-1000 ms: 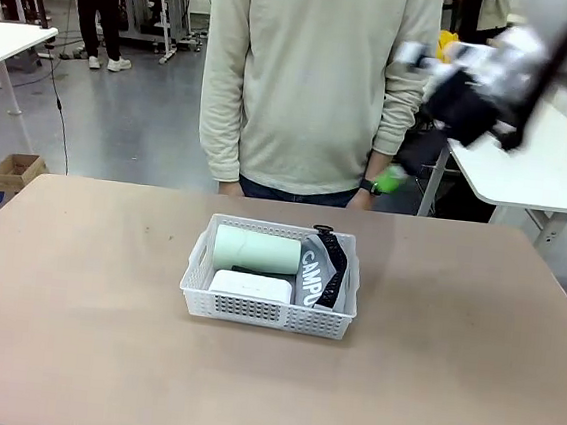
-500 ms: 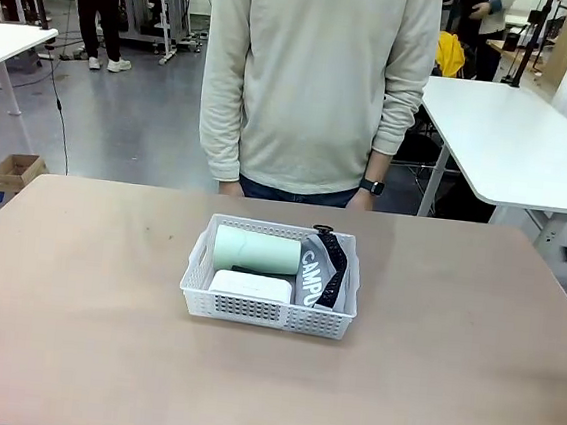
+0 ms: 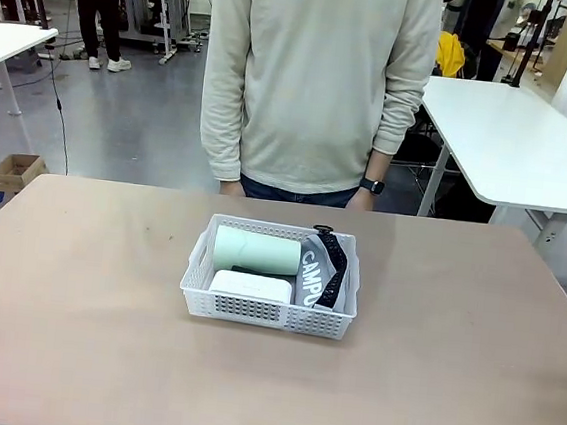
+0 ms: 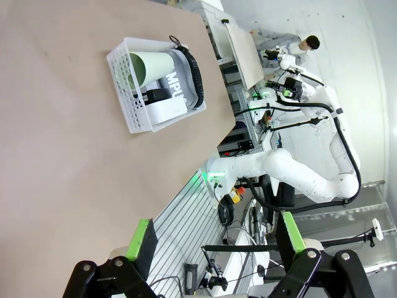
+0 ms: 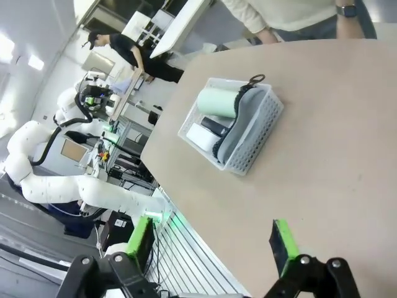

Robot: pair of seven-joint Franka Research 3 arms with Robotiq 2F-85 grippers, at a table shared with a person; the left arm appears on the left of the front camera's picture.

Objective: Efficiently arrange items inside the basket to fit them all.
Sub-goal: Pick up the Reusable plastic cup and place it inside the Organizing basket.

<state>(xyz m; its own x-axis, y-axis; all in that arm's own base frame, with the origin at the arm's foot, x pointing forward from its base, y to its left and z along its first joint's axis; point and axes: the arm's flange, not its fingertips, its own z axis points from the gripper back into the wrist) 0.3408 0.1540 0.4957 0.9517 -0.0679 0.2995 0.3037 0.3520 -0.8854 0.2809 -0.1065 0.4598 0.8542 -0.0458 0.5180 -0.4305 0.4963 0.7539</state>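
The white lattice basket [image 3: 264, 313] sits mid-table, holding all the items. A pale green cup [image 3: 257, 251] lies on its side at the back left. In front of it lies the white device [image 3: 249, 287], and a small black tool [image 4: 157, 95] is wedged between the two. The grey "CAMPUS" pouch [image 3: 313, 271] leans along the right side. My left gripper [image 4: 217, 236] hangs open and empty high over the table, far from the basket [image 4: 127, 99]. My right gripper [image 5: 212, 239] is likewise open and empty, well back from the basket [image 5: 257, 139].
A person [image 3: 316, 85] stands at the far edge with arms hanging down. A white table [image 3: 512, 134] stands at the back right, and a cardboard box [image 3: 16, 172] sits on the floor at the left. Bare brown tabletop [image 3: 74, 303] surrounds the basket.
My right arm, blurred at the upper right a second ago, has swung out past the picture's right edge. The basket and its items have not moved.
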